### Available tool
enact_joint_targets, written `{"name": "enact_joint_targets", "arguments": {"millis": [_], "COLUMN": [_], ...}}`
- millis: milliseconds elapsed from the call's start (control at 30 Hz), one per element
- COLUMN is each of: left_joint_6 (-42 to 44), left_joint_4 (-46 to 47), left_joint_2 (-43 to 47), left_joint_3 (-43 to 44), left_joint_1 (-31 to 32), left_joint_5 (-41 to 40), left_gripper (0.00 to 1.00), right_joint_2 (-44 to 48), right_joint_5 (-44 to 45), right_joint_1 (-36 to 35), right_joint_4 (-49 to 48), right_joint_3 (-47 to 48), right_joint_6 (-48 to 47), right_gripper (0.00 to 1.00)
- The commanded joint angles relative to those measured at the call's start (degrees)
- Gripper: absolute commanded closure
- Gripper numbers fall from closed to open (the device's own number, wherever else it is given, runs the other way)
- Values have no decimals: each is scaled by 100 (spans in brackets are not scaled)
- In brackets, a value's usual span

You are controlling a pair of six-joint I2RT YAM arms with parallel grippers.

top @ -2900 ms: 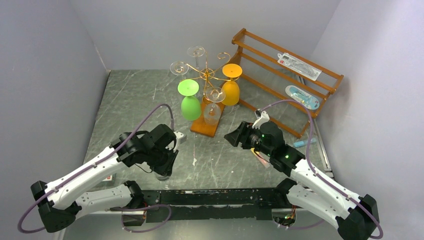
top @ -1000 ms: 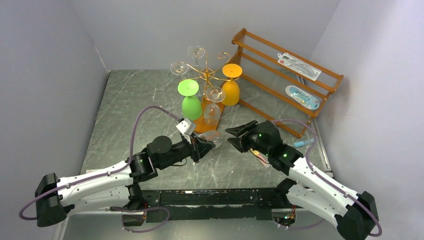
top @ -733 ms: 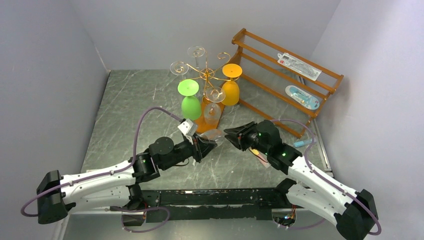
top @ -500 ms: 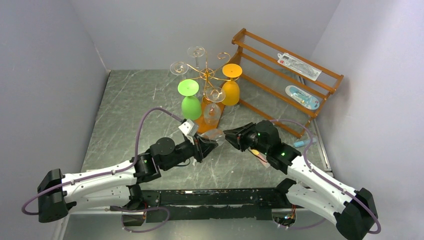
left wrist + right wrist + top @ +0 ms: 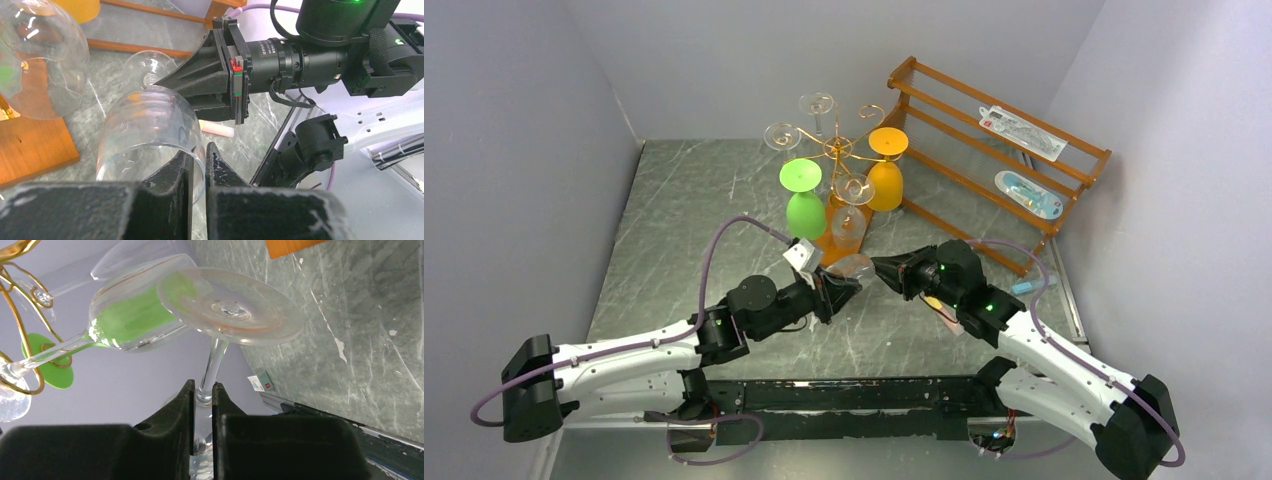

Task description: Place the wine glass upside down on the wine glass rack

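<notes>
Clear wine glass (image 5: 852, 268) lies horizontal, stem rightward, with the left gripper (image 5: 199, 151) pinching its rim and the right gripper (image 5: 203, 386) clamping its stem — wine glass rack (image 5: 837, 150) behind

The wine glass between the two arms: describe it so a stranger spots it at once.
Above the grey marble table, look before the gold wire tree rack. A clear wine glass is held sideways, rim pinched by the left hand, stem between the right hand's fingers. Unlike the green wine glass and its neighbours, it hangs from no rack arm.
</notes>
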State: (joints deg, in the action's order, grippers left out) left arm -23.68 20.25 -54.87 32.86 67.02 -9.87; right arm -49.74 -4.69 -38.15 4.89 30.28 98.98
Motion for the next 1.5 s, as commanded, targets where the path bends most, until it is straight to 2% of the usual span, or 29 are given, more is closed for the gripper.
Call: {"name": "enact_joint_targets", "arguments": {"millis": [0, 33, 267, 433, 667, 733, 767, 933, 1067, 1267, 1367, 1467], "left_joint_6": [-5, -36, -284, -461, -352, -199, -126, -31, -193, -484, -878, -1311], "left_joint_4": [520, 500, 305, -39, -761, -1130, -1279, -1506, -1636, -1998, -2402, -2423], "left_joint_2": [15, 38, 300, 643, 1261, 1458, 1565, 1943, 1857, 1201, 772, 551], "left_joint_3": [-130, -164, -395, -456, -424, -333, -295, -150, 158, 922, 1360, 1608], "left_joint_1": [83, 83, 83, 83, 85, 85, 83, 86, 86, 83, 83, 87], "left_joint_5": [206, 212, 224, 34, -207, -411, -474, -614, -505, 71, 142, 321], "left_gripper": [92, 89, 60, 39, 20, 9, 7, 3, 3, 3, 3, 3], "right_joint_2": [24, 37, 93, 168, 304, 375, 434, 971, 1532, 1904, 2013, 2037], "right_joint_5": [-87, -51, 283, 735, 1309, 1316, 1324, 921, 419, -393, -748, -986], "right_joint_1": [-48, -44, -43, -48, -44, -45, -45, -44, -45, -44, -43, -42], "right_joint_4": [-342, -326, -376, -453, -555, -625, -658, -1578, -2301, -2466, -2494, -2396], "right_joint_3": [-37, -43, -120, -184, -183, -187, -205, -649, -1029, -997, -912, -797], "right_joint_6": [15, 8, -289, -873, -2635, -3256, -3506, -5296, -6815, -8078, -8610, -9105], "right_gripper": [96, 100, 100, 100, 100, 100, 100, 100, 100, 100, 100, 100]}}
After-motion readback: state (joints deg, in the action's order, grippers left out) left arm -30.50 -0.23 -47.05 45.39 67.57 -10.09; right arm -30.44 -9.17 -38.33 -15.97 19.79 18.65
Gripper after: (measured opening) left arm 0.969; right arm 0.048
